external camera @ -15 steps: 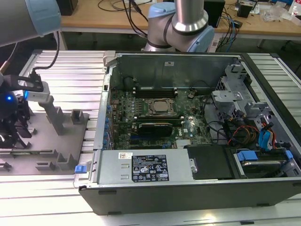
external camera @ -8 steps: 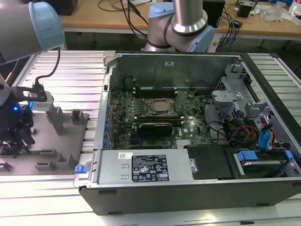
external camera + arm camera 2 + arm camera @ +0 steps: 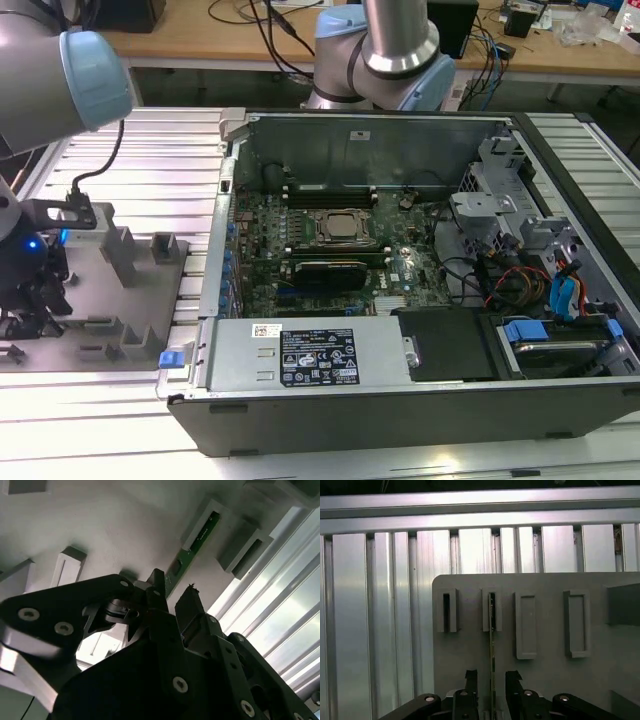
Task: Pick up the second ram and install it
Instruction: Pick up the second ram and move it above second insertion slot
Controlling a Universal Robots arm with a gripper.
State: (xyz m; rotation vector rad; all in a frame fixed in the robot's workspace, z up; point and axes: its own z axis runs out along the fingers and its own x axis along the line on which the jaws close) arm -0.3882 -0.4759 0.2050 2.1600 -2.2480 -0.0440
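Straddling the second ram [image 3: 492, 655], fingers [image 3: 471, 682] apart, tray [image 3: 550, 680] on slatted table [image 3: 370, 630]

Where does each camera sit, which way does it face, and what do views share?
Exterior view: off the arm, raised, looking down into the open computer case, grey holder tray at the exterior view's left; the arm shows.
First wrist view: on the wrist, looking along the gripper at the tray; fingers straddle the second ram standing on edge.
Second wrist view: on the wrist, slanted across the fingers toward the ram.
Shared: the tray in all three; gripper and ram in both wrist views.
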